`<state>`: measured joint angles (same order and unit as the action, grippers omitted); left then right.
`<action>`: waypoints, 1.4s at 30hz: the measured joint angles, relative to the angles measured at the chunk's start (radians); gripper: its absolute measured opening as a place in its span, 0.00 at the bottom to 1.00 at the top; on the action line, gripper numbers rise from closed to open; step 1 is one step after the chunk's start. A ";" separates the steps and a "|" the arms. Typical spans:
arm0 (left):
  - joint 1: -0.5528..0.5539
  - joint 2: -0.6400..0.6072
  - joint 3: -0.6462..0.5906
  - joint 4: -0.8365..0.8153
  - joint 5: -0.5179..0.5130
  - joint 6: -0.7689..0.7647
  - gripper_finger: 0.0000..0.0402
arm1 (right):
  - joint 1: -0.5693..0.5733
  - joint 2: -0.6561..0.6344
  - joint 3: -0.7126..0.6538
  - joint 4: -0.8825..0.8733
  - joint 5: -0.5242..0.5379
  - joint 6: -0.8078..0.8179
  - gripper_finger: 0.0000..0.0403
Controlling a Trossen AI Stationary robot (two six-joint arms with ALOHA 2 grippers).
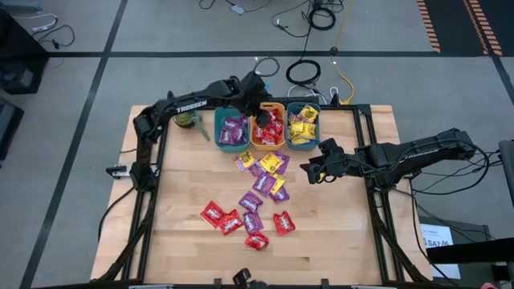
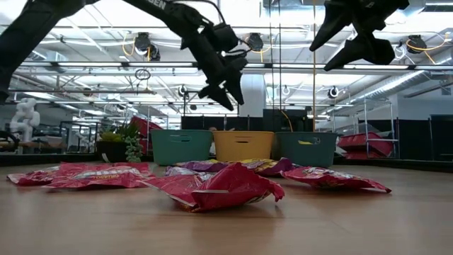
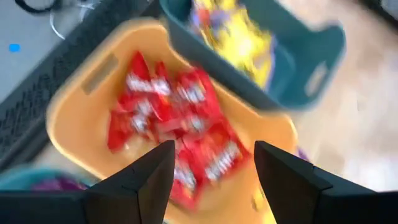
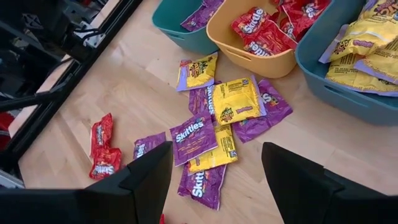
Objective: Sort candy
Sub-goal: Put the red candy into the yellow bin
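Beside bins (image 1: 268, 142), loose candy (image 1: 265, 181) (mixed colours)

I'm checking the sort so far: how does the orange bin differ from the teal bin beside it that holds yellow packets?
The orange bin holds red packets; the right teal bin holds yellow packets. The orange one sits in the middle of the row, the teal one at its right end. The left gripper hovers over the orange bin only. Both look alike in shape and size.

Open right end effector (image 4: 214, 180) above purple and yellow candy packets (image 4: 214, 121), orange bin (image 4: 261, 43) beyond
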<state>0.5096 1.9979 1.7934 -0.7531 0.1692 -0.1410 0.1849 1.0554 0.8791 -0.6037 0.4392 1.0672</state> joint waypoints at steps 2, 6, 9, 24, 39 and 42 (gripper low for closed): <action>-0.024 -0.028 -0.021 -0.061 -0.014 0.027 0.57 | 0.000 0.000 0.000 -0.001 -0.002 -0.014 0.59; -0.084 -0.120 -0.137 -0.084 -0.102 0.020 0.57 | 0.000 0.000 0.000 -0.009 -0.040 -0.041 0.59; -0.129 -0.236 -0.283 -0.028 -0.129 -0.054 0.57 | 0.000 0.000 0.000 -0.009 -0.056 -0.062 0.59; -0.592 -0.831 -0.938 0.035 -0.444 -0.951 0.57 | 0.000 0.000 0.000 -0.009 -0.132 -0.170 0.59; -1.030 -0.601 -1.091 0.275 -0.579 -1.451 0.57 | 0.000 0.000 0.000 -0.005 -0.132 -0.185 0.59; -1.052 -0.503 -1.092 0.340 -0.501 -1.451 0.57 | 0.000 0.000 0.000 -0.002 -0.132 -0.190 0.59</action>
<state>-0.5421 1.4944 0.7017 -0.4131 -0.3318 -1.5925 0.1852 1.0550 0.8787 -0.6060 0.3077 0.8775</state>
